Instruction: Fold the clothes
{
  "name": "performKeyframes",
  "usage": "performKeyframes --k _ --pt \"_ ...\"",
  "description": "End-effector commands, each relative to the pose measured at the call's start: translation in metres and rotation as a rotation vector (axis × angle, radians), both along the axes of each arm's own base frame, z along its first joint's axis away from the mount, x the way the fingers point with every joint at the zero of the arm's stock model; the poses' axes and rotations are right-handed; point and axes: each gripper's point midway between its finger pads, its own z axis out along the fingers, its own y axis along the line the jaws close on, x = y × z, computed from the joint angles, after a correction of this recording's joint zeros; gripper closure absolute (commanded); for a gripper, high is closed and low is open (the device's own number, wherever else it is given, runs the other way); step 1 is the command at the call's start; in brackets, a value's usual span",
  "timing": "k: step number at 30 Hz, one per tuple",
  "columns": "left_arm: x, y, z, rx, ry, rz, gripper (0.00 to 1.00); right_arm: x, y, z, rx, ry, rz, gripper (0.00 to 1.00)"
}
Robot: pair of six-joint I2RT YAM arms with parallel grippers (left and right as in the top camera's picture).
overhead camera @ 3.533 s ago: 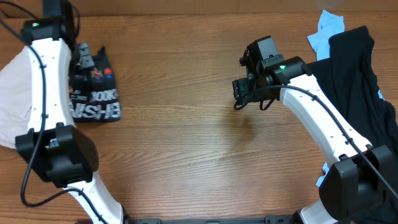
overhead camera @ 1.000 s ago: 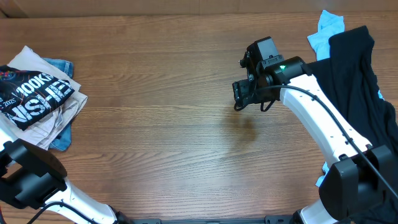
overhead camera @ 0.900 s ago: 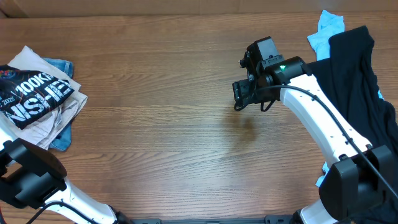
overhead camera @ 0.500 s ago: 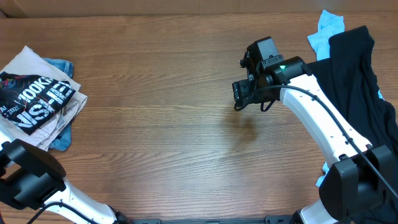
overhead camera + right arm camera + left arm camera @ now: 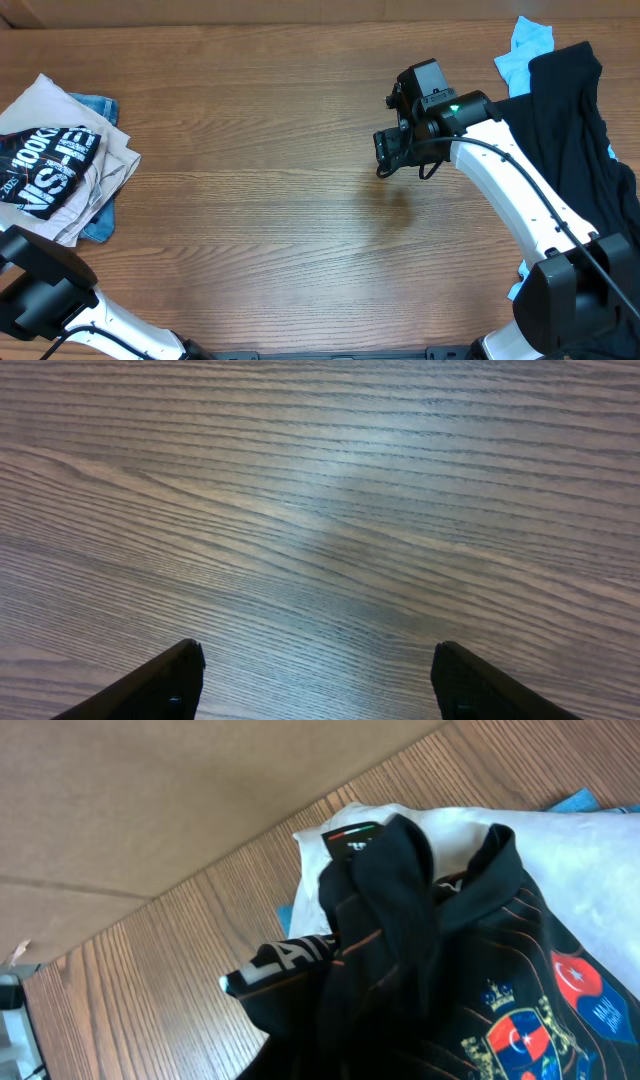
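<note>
Here, we are holding our right gripper point(image 5: 318, 652) spread open over the table point(image 5: 280, 210). Left, one black lettered shirt point(image 5: 48, 172) is lying atop two plainer garments point(image 5: 112, 165); our left gripper is hiding, so we cannot tell its grip. Far right, two more garments point(image 5: 565, 130) are lying heaped.

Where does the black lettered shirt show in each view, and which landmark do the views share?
Overhead: black lettered shirt at far left, atop a beige garment.
Left wrist: black lettered shirt bunched, filling the lower right.
Right wrist: not in it.
Shared landmark: the wooden table.
</note>
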Motion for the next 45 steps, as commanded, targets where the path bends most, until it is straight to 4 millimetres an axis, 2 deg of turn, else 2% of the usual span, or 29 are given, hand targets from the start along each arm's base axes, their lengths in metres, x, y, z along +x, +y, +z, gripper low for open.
performKeyframes --k 1,5,10,13,15,21,25,27,30,31,32,34,37,41,43,45 --pt "-0.005 0.007 -0.001 0.015 0.005 0.038 0.70 0.005 0.002 0.021 0.030 -0.053 -0.005 0.23" --pt "-0.004 0.007 -0.002 0.008 -0.003 0.034 0.57 0.005 0.002 0.021 0.029 -0.054 -0.005 0.23" --pt "0.010 -0.001 -0.005 -0.044 -0.068 -0.014 0.55 0.005 0.002 0.021 0.029 -0.054 -0.005 0.23" --pt "0.026 -0.016 -0.009 -0.122 -0.134 -0.077 0.56 0.005 0.002 0.021 0.030 -0.055 -0.005 0.23" --pt "0.039 -0.041 -0.015 -0.234 -0.178 -0.154 0.55 0.005 0.002 0.021 0.031 -0.056 -0.005 0.23" --pt "0.034 -0.104 -0.035 -0.398 -0.041 -0.215 0.55 0.006 0.003 0.021 0.032 -0.060 -0.005 0.22" --pt "0.037 -0.160 -0.041 -0.463 0.089 -0.305 0.58 0.005 0.002 0.021 0.030 -0.056 -0.004 0.21" --pt "0.033 -0.177 -0.035 -0.432 0.160 -0.339 0.59 0.004 0.002 0.020 0.027 -0.051 -0.005 0.19" --pt "0.030 -0.210 -0.005 -0.393 0.164 -0.420 0.59 0.001 0.001 0.019 0.023 -0.040 -0.004 0.17" --pt "0.025 -0.224 0.015 -0.369 0.138 -0.452 0.59 0.000 0.000 0.019 0.022 -0.035 -0.004 0.16" --pt "0.023 -0.229 0.024 -0.359 0.127 -0.465 0.58 0.000 0.000 0.018 0.021 -0.031 -0.005 0.13" --pt "0.012 -0.244 0.047 -0.327 0.096 -0.490 0.57 -0.002 0.000 0.018 0.019 -0.025 -0.004 0.00" --pt "-0.009 -0.264 0.072 -0.296 0.062 -0.500 0.57 -0.004 -0.001 0.017 0.016 -0.018 -0.004 0.00" --pt "-0.045 -0.268 0.075 -0.239 0.044 -0.395 0.55 -0.004 -0.001 0.017 0.014 -0.015 -0.004 0.00" --pt "-0.068 -0.266 0.064 -0.216 0.031 -0.316 0.53 -0.006 -0.002 0.017 0.011 -0.009 -0.001 0.00" --pt "-0.084 -0.258 0.053 -0.174 0.015 -0.256 0.44 -0.007 -0.003 0.016 0.005 -0.003 -0.002 0.00"
